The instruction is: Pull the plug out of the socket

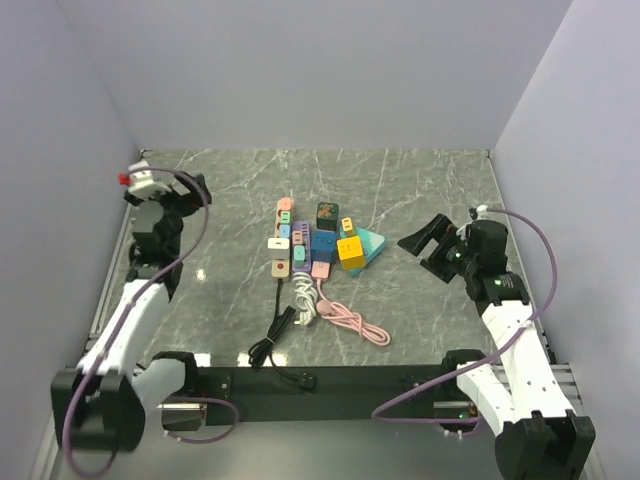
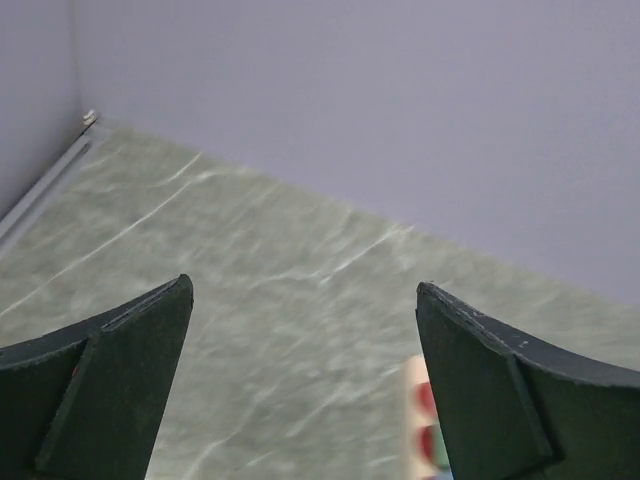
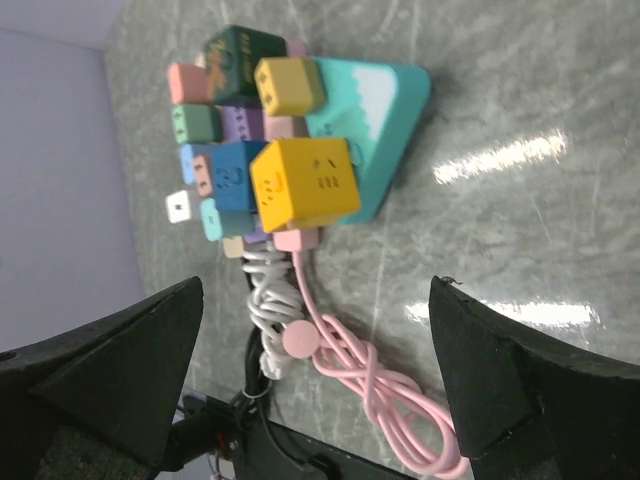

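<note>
hovering spread and empty, the left gripper (image 1: 192, 198) and right gripper (image 1: 422, 238) are risking dragging a whole loose strip (image 1: 283, 232), as the plugs (image 1: 350, 250) are crowding together beside tangled cords (image 1: 350, 322).

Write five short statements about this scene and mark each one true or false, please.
1. The left fingers and the right fingers are open and hold nothing. True.
2. The pink cable lies looped on the table. True.
3. The right fingers clamp the big yellow cube. False: they stand apart from the big yellow cube.
4. The black cable runs toward the far wall. False: it runs toward the near edge.
5. The sockets are scattered across the table. False: they are bunched together near the middle.
</note>
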{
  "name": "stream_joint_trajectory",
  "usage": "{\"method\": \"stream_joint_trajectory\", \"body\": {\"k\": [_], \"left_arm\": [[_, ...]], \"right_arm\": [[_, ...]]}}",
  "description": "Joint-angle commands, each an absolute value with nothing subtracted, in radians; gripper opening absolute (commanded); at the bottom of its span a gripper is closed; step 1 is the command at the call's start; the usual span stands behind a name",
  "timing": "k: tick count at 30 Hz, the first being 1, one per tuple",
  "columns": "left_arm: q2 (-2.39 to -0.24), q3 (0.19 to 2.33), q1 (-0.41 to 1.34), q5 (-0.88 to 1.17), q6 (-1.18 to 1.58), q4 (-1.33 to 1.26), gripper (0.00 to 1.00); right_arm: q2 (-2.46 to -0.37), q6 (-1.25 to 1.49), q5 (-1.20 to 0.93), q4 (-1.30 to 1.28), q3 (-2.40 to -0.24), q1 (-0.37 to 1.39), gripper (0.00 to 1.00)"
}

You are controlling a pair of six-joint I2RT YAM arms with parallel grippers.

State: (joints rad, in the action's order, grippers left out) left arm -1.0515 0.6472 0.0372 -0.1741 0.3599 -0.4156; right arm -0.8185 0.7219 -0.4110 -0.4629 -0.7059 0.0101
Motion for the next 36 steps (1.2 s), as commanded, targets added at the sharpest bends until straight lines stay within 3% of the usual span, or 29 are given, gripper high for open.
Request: {"method": "stream_joint_trajectory", "body": {"k": [1, 10, 22, 28, 36], "left_arm": [[-0.936, 0.767, 0.041, -0.069, 0.555, -0.081, 0.99], [-0.893, 0.842, 0.054, 0.450, 0.747, -0.029, 0.99], [-0.881, 0.845, 0.277, 0.380, 0.767, 0.150, 0.99], [-0.879, 0.844, 0.314, 0.367, 0.779, 0.164, 0.99], [-0.881, 0.851, 0.322, 0.359, 0.764, 0.195, 0.99]], "right_arm": [[-0.822, 0.710, -0.420, -0.431, -0.675, 0.005, 1.00], [-0.824, 0.771, -0.420, -0.188, -0.470, 0.005, 1.00], [-1.023, 0.868, -0.281, 0.173, -0.359, 0.209, 0.99], [-1.204, 0.978, -0.225, 0.434, -0.348, 0.212, 0.99], [-1.495, 1.058, -0.244, 0.589, -0.431, 0.238, 0.98]]}}
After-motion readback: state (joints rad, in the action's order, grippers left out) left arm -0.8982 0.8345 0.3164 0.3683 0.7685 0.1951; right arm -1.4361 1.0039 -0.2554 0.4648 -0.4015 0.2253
